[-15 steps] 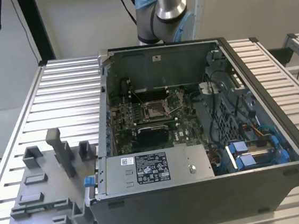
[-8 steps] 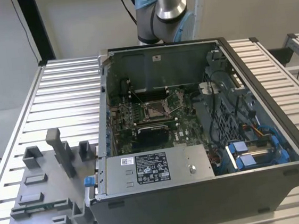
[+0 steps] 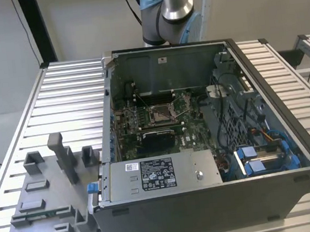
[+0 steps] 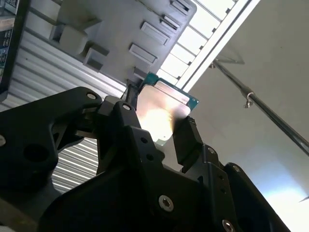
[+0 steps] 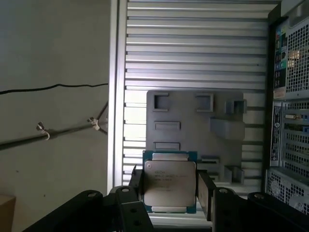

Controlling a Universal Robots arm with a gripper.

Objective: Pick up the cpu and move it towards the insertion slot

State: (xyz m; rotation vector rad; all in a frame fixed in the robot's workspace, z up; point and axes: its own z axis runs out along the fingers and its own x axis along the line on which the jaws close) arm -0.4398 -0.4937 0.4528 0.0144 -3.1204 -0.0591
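My gripper (image 5: 170, 192) is shut on the cpu (image 5: 170, 182), a flat square chip with a silvery face and green edge. Its black fingers (image 5: 206, 191) press on two opposite sides of the chip. In the second wrist view the cpu (image 4: 161, 112) sits between the same black fingers (image 4: 189, 140) of the gripper (image 4: 154, 128), held in the air above the grey fixture plate (image 4: 120, 29). The insertion slot (image 3: 159, 114), a square metal-framed socket, lies on the green motherboard inside the open computer case (image 3: 208, 199) in the exterior view.
The grey fixture plate (image 3: 47, 199) with raised blocks lies on the slatted metal table (image 3: 70, 97), at the exterior view's left of the case. The arm's base (image 3: 166, 15) stands behind the case. The table edge (image 5: 116, 96) and floor show in the first wrist view.
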